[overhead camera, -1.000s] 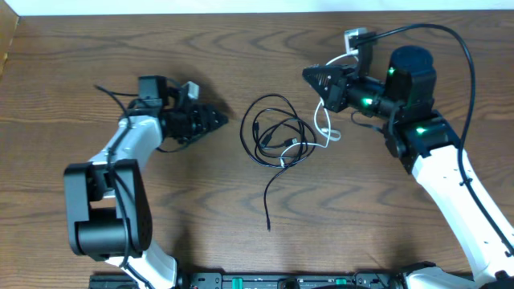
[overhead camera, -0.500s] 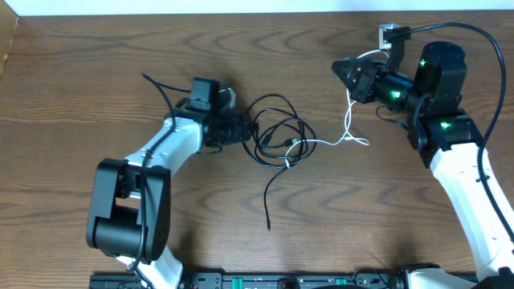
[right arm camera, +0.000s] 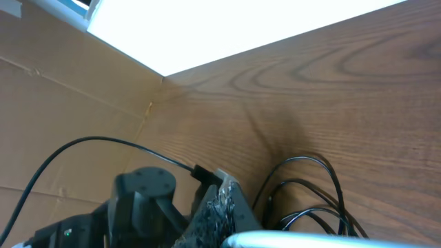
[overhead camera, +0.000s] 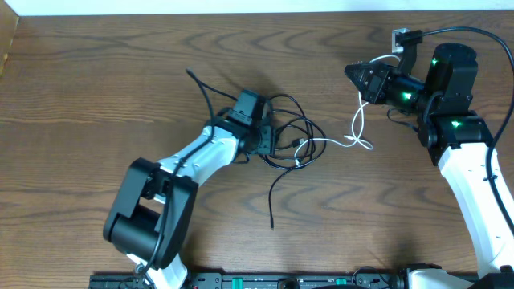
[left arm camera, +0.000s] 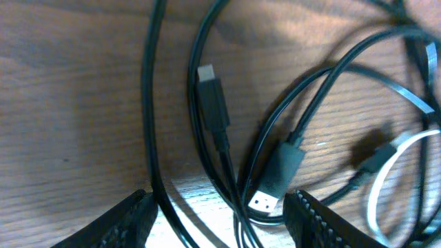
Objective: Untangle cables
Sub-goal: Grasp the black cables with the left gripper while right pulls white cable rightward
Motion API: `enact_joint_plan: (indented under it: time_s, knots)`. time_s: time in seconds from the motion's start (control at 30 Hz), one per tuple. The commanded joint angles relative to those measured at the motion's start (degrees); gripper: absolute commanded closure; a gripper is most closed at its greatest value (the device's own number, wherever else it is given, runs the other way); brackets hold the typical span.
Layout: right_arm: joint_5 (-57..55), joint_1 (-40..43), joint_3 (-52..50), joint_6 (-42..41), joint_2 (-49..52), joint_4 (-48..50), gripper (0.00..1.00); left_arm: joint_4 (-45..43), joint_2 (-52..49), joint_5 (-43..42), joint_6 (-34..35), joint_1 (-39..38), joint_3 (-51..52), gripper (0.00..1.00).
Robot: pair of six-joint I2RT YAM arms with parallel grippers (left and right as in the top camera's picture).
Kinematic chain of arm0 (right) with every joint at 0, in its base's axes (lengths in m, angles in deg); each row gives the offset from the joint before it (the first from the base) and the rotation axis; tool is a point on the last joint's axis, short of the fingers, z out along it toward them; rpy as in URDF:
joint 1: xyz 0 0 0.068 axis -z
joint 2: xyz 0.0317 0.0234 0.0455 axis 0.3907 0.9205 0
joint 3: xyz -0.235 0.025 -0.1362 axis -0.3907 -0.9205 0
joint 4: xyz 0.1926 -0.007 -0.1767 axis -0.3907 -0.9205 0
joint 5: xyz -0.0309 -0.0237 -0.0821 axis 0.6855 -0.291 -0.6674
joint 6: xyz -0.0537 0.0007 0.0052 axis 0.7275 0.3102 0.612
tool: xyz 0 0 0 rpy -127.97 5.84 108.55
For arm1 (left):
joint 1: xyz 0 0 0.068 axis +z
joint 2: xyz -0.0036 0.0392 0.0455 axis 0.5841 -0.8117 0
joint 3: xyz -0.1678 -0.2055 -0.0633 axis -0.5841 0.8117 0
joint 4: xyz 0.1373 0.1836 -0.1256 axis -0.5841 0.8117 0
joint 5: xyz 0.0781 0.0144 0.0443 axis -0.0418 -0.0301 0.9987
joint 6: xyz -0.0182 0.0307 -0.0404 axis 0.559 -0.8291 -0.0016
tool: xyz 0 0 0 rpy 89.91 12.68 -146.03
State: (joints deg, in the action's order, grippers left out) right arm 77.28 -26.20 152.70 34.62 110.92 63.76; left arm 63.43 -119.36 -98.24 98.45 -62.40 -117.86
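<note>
The black cables (overhead camera: 287,132) lay in a loose knot of overlapping loops near the middle of the table (overhead camera: 80,80). One loose black tail (overhead camera: 271,201) ran out of the knot toward the near edge. The white cable (overhead camera: 359,128) was threaded into the right side of that knot, ran right along the wood, then rose in a slack curl toward the far right.

The right tool (overhead camera: 351,71) was at the top of that curl, its fingers pressed together. From overhead I judged it was pinching the white cable, lifted and drawn off to the right so the white strand would slide clear of the black loops. The right wrist view showed only a pale blur at its tip, so I could not confirm the pinch from there.

On the knot's left side the left tool (left arm camera: 217,213) sat low over the table with its fingers spread and nothing between the pads. In its wrist view several black strands, a slim plug (left arm camera: 212,96) and a flat plug (left arm camera: 272,182) lay between and just beyond the fingertips. I read that placement as an anchor: closing there would pin the black bundle while the other arm pulled.

My worry was the white cable dragging the whole knot along with it.
</note>
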Motion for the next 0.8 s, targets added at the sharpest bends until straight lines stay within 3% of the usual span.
enact_joint_plan:
  time_s: [0.0, 0.07, 0.13, 0.23, 0.43, 0.57, 0.77]
  knots:
    - [3.8, 0.22, 0.72, 2.25, -0.5, 0.22, 0.99, -0.09, -2.21, 4.42, 0.13, -1.11, -0.63, 0.37]
    - [7.63, 0.28, 0.72, 4.59, -0.5, 1.97, 0.99, -0.72, -3.15, 4.98, 0.11, -1.36, -0.63, 0.37]
    - [9.27, 0.28, 0.72, 4.33, -0.5, 5.25, 0.99, -1.38, -3.87, 5.05, 0.09, -1.27, -0.63, 0.46]
    - [9.55, 0.33, 0.72, -2.16, -0.79, 13.46, 0.99, -1.66, -3.89, 6.71, -1.42, -1.25, -0.63, 0.53]
    - [10.82, 1.57, 0.72, -18.25, -3.43, 46.84, 0.99, -2.21, -3.87, 10.71, -5.18, -1.16, -0.66, 0.56]
    - [9.16, 2.6, 0.72, -22.4, -5.27, 65.48, 0.99, -2.6, -3.82, 10.71, -5.64, -0.94, -0.66, 0.55]
    - [10.36, 4.92, 0.72, -21.77, -6.56, 60.78, 0.98, -2.73, -3.82, 10.71, -5.73, -0.9, -0.66, 0.52]
